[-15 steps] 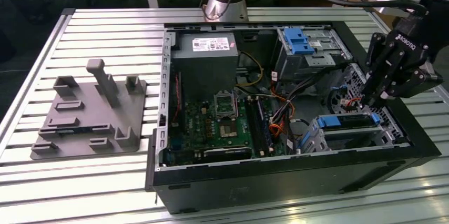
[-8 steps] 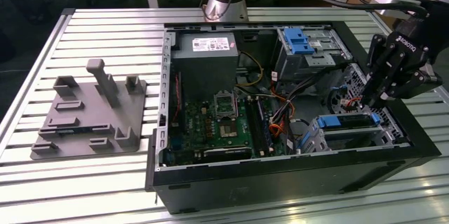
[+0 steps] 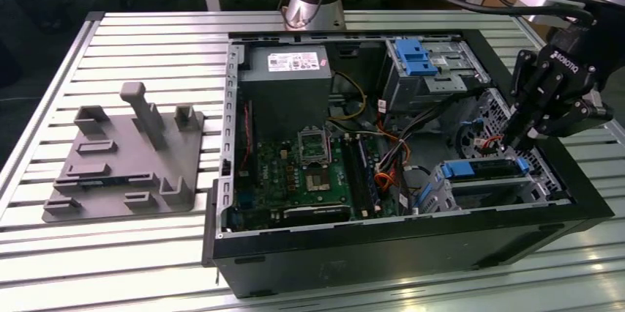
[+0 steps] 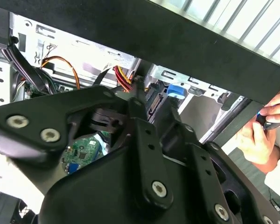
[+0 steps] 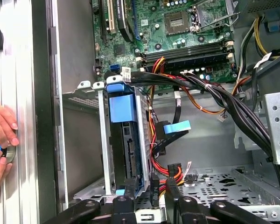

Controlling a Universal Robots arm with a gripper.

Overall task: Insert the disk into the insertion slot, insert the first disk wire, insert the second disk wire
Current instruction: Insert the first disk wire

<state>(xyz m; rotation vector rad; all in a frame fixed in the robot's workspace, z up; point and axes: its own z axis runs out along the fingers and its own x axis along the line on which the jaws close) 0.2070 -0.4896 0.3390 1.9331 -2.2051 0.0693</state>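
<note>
where the insertion slot stands, the disk sits inside.

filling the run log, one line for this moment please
disk: in slot | gripper: at disk's connector end | hand: outside case

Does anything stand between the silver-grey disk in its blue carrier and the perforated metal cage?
Nothing visible does: the disk in its blue plastic carrier already sits inside the silvery sheet-metal cage.
</note>
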